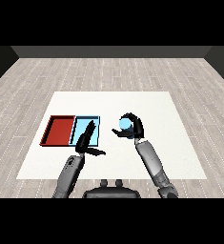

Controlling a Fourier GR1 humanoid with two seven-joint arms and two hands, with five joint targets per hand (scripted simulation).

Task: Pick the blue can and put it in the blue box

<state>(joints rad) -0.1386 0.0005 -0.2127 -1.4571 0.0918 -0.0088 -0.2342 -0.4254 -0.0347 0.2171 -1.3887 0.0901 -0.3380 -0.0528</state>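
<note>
The blue can (125, 124) shows as a light blue round top just right of the light blue tray (95, 125), near the table's middle. My right hand (135, 127) has its fingers and thumb curled round the can, hiding most of its body. Whether the can rests on the table or is raised I cannot tell. My left hand (85, 139) is open, fingers straight and pointing away from me, thumb spread to the right. It lies over the near edge of the light blue tray and holds nothing.
A red tray (59, 130) lies directly left of the light blue tray, sharing a wall with it. The white table (166, 147) ends in edges on all sides, with grey wooden floor beyond.
</note>
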